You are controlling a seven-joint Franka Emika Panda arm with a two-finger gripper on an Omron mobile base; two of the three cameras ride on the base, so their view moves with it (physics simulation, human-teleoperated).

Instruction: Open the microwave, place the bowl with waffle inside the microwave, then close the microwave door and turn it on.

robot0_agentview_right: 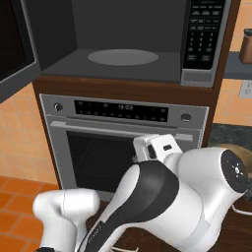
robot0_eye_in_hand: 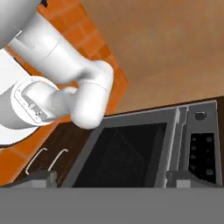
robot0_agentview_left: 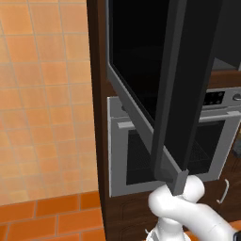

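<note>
So the microwave [robot0_agentview_right: 123,44] sits in the dark wood cabinet right above the silver oven [robot0_agentview_right: 123,142], and the microwave door [robot0_agentview_left: 155,89] is swung wide open, out past the oven's left edge. In the left base view that door is a big flat sheet of black glass with a grey metal rim, seen nearly edge-on and covering part of the oven front.

Inside the microwave there's a plain dark grey box with a flat round turntable plate [robot0_agentview_right: 123,57] on the floor. Its keypad [robot0_agentview_right: 201,34] runs down the right side, black buttons on grey.

The gripper [robot0_eye_in_hand: 113,178] has its jaws spread wide apart with nothing between them. In the hand view the two grey tips frame the oven's black window, and they're apart from it, not touching. The oven has a bar handle [robot0_agentview_right: 118,129] and a dark display strip over the window. The floor by the oven is orange tile [robot0_agentview_left: 52,216].
</note>
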